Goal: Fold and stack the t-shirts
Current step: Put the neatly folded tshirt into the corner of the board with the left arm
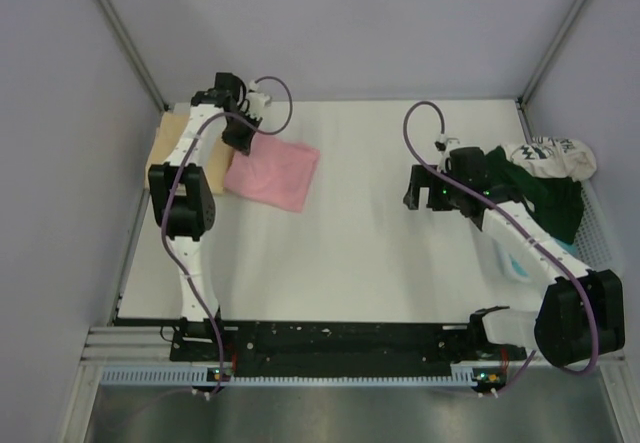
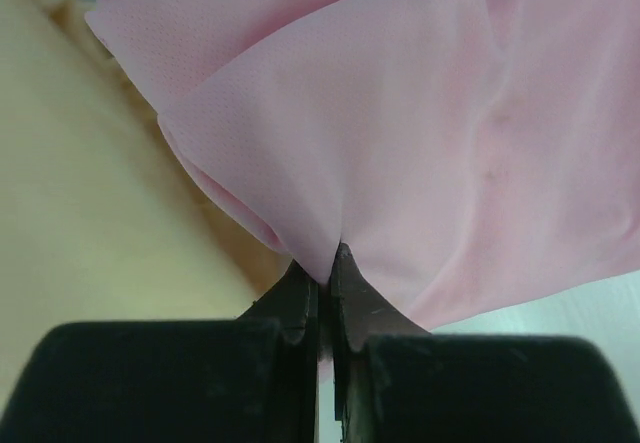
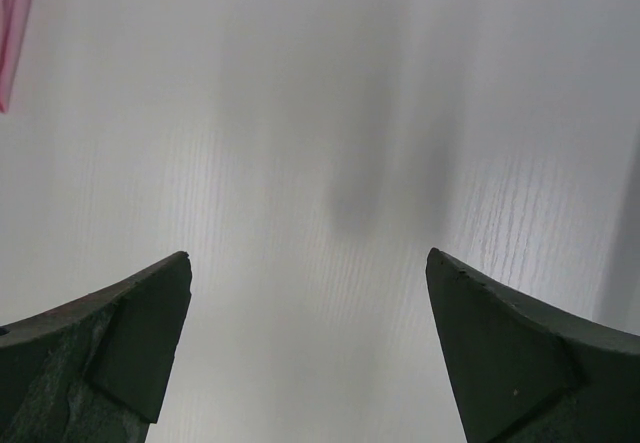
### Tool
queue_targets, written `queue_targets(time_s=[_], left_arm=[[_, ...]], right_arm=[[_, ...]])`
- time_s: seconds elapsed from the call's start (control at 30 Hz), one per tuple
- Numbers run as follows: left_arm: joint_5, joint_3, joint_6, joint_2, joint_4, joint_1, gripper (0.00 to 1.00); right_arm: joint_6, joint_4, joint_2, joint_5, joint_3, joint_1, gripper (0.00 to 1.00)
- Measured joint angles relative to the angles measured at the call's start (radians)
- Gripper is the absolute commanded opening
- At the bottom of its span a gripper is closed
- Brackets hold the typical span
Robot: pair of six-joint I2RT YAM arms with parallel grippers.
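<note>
**Asker:** How many shirts were there, counting from the left?

**Me:** At the far-left edge of the table [image 1: 370, 253] lay one tan t-shirt [image 1: 163, 151], folded flat. Beside it lay one pink t-shirt [image 1: 275, 173], folded into a rough square, with its corner resting on the tan one.

**Asker:** And your two hands?

**Me:** My left gripper [image 2: 325, 268] was pinched tight on a fold of the pink cloth at that corner. My right gripper [image 3: 310, 293] hung over bare table right of centre, jaws spread wide and holding nothing.

**Asker:** Anything further right?

**Me:** There was one heap at the right edge. It held one dark green t-shirt [image 1: 550, 203] and one white printed t-shirt [image 1: 552, 153] on top of it. One pale piece with a teal patch [image 1: 515, 263] was partly hidden beneath my right arm.
</note>
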Motion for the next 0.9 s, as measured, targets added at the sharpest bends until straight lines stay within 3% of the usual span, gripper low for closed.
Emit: queue_targets(time_s=[0.4, 0.9], left_arm=[[-0.43, 0.083, 0.17, -0.035, 0.056, 0.027, 0.0], [-0.6, 0.083, 0.322, -0.175, 0.177, 0.066, 0.0]], right_arm=[[-0.031, -0.03, -0.01, 0.042, -0.049, 0.0, 0.99], [-0.054, -0.037, -0.011, 0.074, -0.05, 0.0, 0.99]])
